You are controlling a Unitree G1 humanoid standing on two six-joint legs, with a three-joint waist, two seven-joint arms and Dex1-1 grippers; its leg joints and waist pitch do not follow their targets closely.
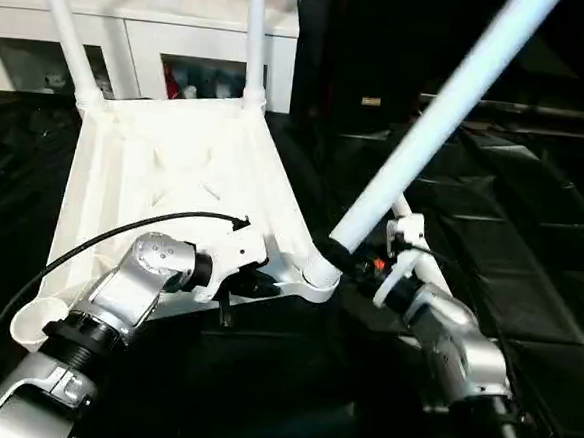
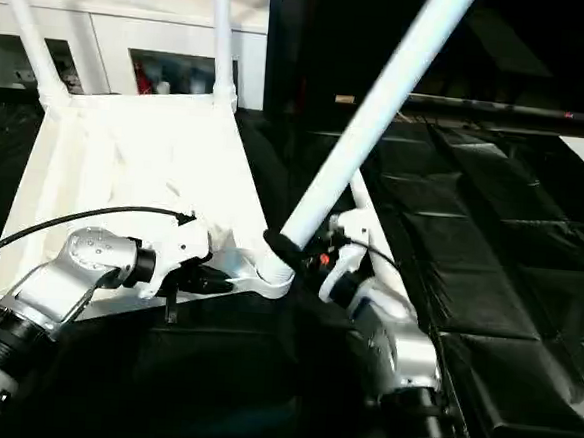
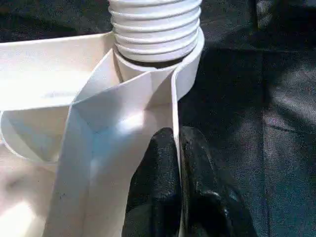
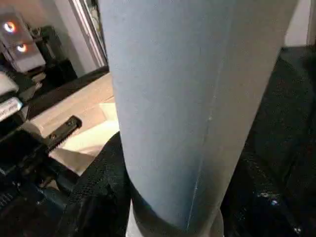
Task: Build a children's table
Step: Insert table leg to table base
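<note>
Lying upside down on black sheeting (image 1: 530,256), the tabletop (image 1: 165,170) carries two far legs; a third leg (image 1: 429,118) leans in its near right socket (image 1: 320,273), my right gripper (image 1: 354,258) clamped around it, my left gripper (image 3: 178,168) pinching the near rim.

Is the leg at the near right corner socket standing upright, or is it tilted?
Tilted. The leg leans up and to the right from its corner socket, while the two far legs stand much straighter. The right gripper grips its base.
</note>
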